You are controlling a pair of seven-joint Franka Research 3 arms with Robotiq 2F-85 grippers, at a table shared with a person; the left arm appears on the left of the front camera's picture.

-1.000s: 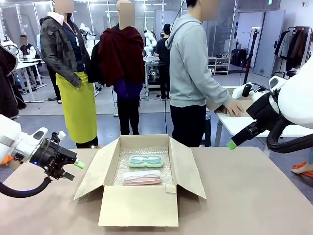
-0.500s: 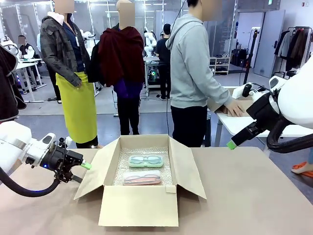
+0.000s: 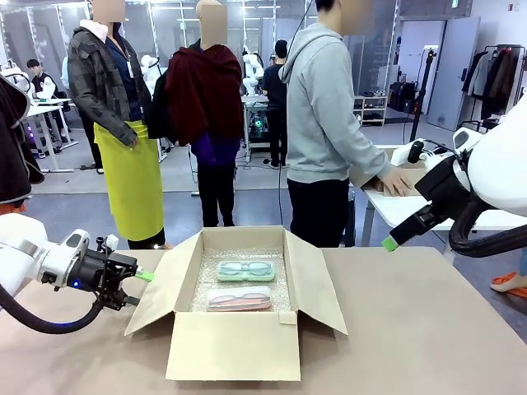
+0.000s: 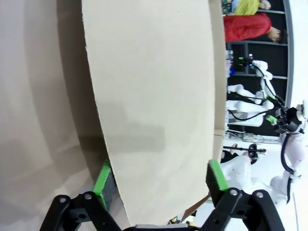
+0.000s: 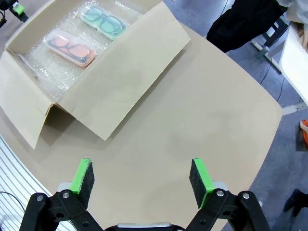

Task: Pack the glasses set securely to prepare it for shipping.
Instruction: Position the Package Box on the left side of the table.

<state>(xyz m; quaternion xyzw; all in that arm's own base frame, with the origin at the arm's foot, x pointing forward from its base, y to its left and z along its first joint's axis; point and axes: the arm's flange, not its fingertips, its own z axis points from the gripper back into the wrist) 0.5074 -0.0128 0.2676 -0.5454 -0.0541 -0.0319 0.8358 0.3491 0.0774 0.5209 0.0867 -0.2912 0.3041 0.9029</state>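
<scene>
Both cases already lie in the box [image 3: 233,346] on its bubble wrap [image 3: 243,255], the mint case [image 3: 245,270] farther from us and the pink case [image 3: 239,299] nearer, side by side and apart from the walls; so we judge the step in hand is closing the flaps. Our left claw [image 3: 142,286] stands wide at the left flap [image 3: 161,284], and in the left wrist view the flap's edge runs between the two pads [image 4: 101,179], one on each face, neither clearly touching; we should slide a little deeper onto the board before closing, so the grip lands on flat card rather than the bare edge, which could crease or slip. Once pinched, we would swing the flap up and over along its fold, not pull sideways, or the light box may skid on the counter [image 3: 428,329]. Our right claw [image 5: 142,177] hangs wide and holds nothing, high above the counter beside the right flap [image 5: 130,77]; it could come down to steady the box or take that flap next. A person [image 3: 329,123] stands beyond the far side, turned to another table.
</scene>
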